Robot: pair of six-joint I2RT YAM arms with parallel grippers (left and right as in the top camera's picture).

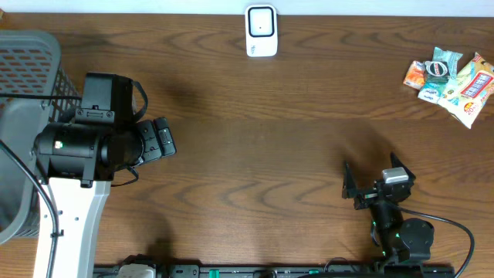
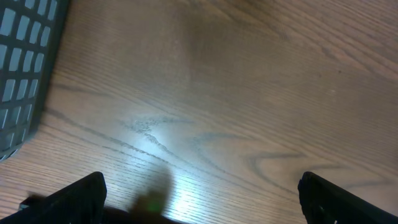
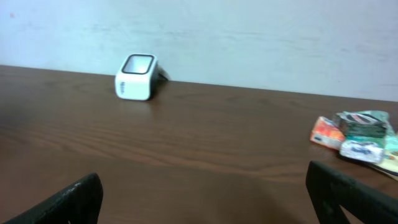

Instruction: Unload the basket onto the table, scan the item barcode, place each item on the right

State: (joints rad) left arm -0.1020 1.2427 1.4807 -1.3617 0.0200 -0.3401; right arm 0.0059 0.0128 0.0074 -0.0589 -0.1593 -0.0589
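The items are several colourful snack packets point(image 1: 450, 77) in a loose pile at the table's far right; the right wrist view also shows these packets point(image 3: 354, 137), at its right edge. No barcode shows on them. A white scanner point(image 1: 261, 31) stands at the back centre, and in the right wrist view the scanner point(image 3: 137, 76) is far off to the left. My left gripper point(image 1: 164, 137) hangs open over bare wood at the left, holding nothing point(image 2: 202, 199). Near the front right, my right gripper point(image 1: 373, 174) is open and empty, facing the back wall point(image 3: 205, 196).
A grey mesh basket point(image 1: 27, 62) stands at the far left beside my left arm, and the basket's corner point(image 2: 22, 62) shows in the left wrist view. Brown wood table point(image 1: 270, 131) lies between the grippers, scanner and packets.
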